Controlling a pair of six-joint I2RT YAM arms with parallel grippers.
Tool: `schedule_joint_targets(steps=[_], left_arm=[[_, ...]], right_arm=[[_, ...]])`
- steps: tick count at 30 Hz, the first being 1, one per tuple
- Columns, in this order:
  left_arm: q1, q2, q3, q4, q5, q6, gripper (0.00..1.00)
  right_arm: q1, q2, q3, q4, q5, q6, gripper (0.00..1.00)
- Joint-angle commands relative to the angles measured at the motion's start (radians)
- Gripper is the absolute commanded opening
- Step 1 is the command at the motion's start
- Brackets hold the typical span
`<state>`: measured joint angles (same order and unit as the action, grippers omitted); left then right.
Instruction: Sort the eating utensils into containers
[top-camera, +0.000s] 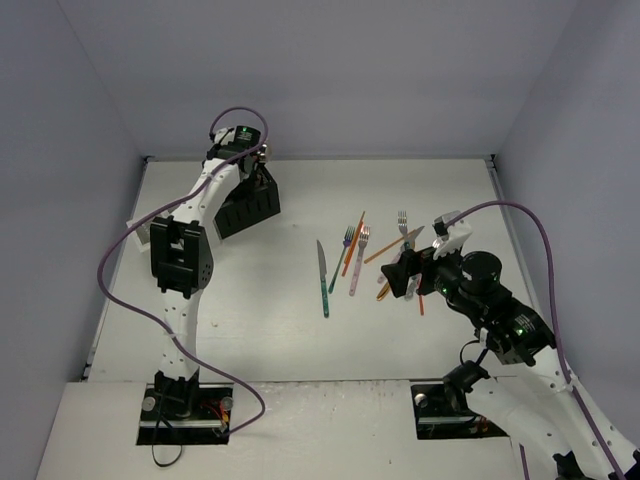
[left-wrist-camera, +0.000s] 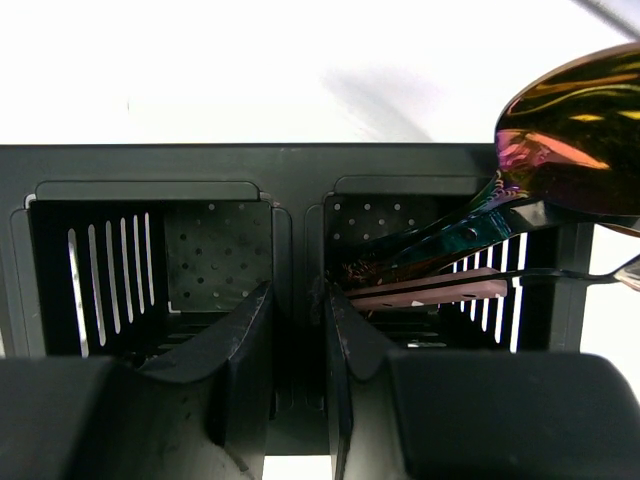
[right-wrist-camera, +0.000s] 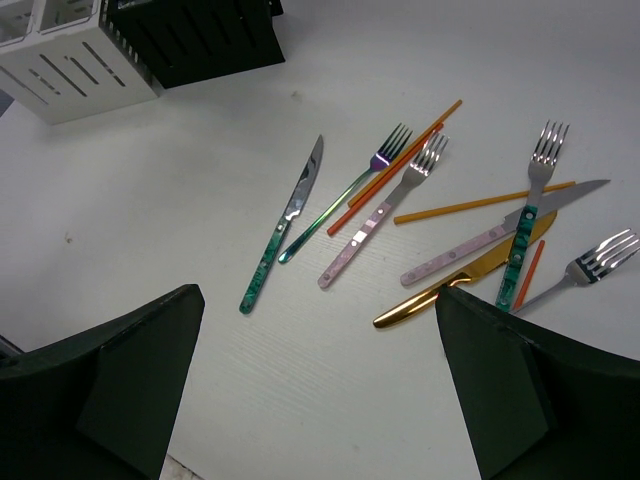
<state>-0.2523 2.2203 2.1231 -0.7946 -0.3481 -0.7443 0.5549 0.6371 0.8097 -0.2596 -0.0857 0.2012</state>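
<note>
**A:** ok where's everything sitting? biggest stuff first pls

**B:** White table (top-camera: 260, 330). From the top view the black caddy (top-camera: 248, 208) is up around 10 o'clock on it, with the white caddy (right-wrist-camera: 60, 60) right beside it. The left gripper (left-wrist-camera: 295, 300) is at the black one, fingers drawn close, one on each side of the middle divider. Honestly can't tell if they're actually clamping it. The right gripper (right-wrist-camera: 318, 295) is spread wide with nothing in it, hovering at the 4 o'clock edge of the loose utensils (top-camera: 375, 260).

**A:** and the utensils themselves?

**B:** Most lie on the table around 3 o'clock, well apart from both caddies. A teal-handled knife (right-wrist-camera: 275, 240) sits alone at the pile's 9 o'clock. The pink-handled fork (right-wrist-camera: 375, 215), orange sticks (right-wrist-camera: 400, 165) and a gold piece (right-wrist-camera: 450, 290) overlap the others. A few are in the black caddy, in the compartment on the right in the wrist view, including a shiny rainbow spoon (left-wrist-camera: 580, 130).
</note>
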Motion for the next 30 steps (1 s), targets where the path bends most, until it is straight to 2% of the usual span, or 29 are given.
schedule_joint_targets(steps=[1,6,9,11,15,19,26,30], left_arm=[[-0.023,-0.163,-0.001,-0.008,-0.006,-0.034,0.15],[-0.056,-0.217,0.003,-0.006,-0.011,0.001,0.5],[-0.094,-0.253,-0.003,-0.007,-0.021,0.04,0.65],[-0.116,-0.281,-0.019,-0.005,-0.017,0.053,0.71],[-0.188,-0.335,-0.066,-0.003,0.03,0.117,0.72],[-0.313,-0.368,-0.169,0.002,0.102,0.178,0.72],[-0.458,-0.411,-0.353,0.024,0.151,0.139,0.72],[-0.508,-0.415,-0.441,0.103,0.195,0.11,0.72]], right_arm=[[-0.006,-0.019,0.019,0.04,-0.015,0.0,1.0],[-0.006,-0.02,0.034,0.036,-0.017,-0.009,1.0],[-0.005,-0.023,0.046,0.032,-0.014,-0.009,1.0],[-0.006,-0.025,0.051,0.028,-0.01,-0.009,1.0],[-0.006,-0.036,0.057,0.015,0.007,-0.007,1.0],[-0.006,-0.048,0.068,-0.007,0.057,0.008,1.0],[-0.006,-0.078,0.093,-0.049,0.165,0.055,1.0],[-0.006,-0.087,0.098,-0.071,0.208,0.083,1.0]])
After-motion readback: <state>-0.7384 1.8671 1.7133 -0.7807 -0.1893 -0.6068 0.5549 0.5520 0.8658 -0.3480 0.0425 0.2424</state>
